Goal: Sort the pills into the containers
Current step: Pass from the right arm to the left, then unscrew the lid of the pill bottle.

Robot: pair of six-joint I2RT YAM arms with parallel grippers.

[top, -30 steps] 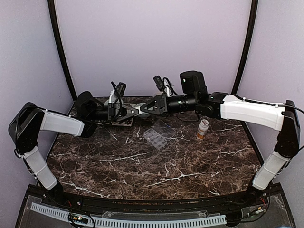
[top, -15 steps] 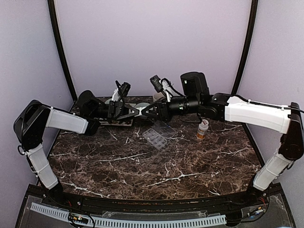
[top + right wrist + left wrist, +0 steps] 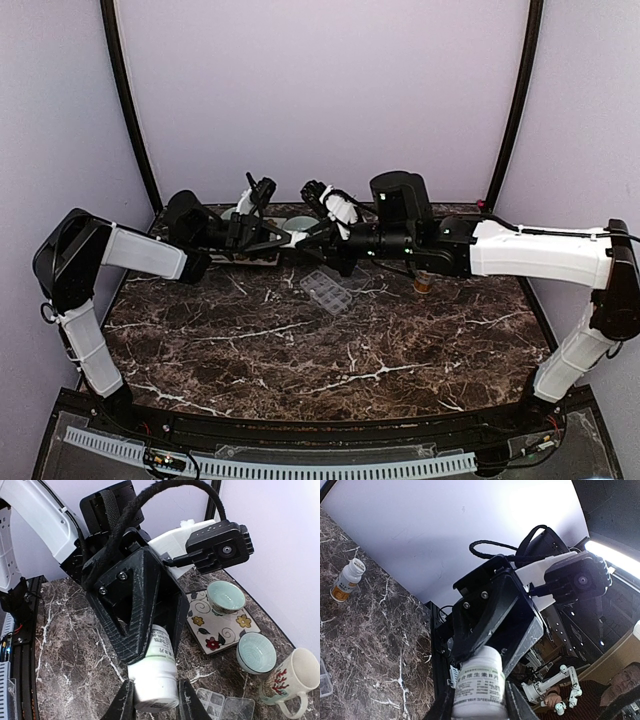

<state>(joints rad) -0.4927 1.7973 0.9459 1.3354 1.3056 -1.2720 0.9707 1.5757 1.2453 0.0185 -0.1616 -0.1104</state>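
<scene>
A white pill bottle (image 3: 156, 677) with a green-printed label (image 3: 480, 682) hangs above the back of the table, held from both ends. My left gripper (image 3: 479, 707) is shut on one end and my right gripper (image 3: 157, 701) is shut on the other. In the top view the two grippers meet nose to nose, the left gripper (image 3: 283, 238) facing the right gripper (image 3: 312, 238). The clear organiser box (image 3: 330, 288) lies on the marble with its lid open, just in front of them, and shows in the right wrist view as the organiser box (image 3: 227, 706). No loose pills show.
An amber pill bottle (image 3: 347, 580) with a white cap stands at the right, half hidden by my right arm as the amber bottle (image 3: 424, 284). Two pale green bowls (image 3: 226, 596) (image 3: 256, 652), a floral tile (image 3: 220, 625) and a mug (image 3: 292, 680) sit at the back.
My right arm has dipped slightly and its wrist has rolled, so it now covers part of the amber bottle. The left arm has shifted slightly. Both grippers stay shut on the white bottle.
</scene>
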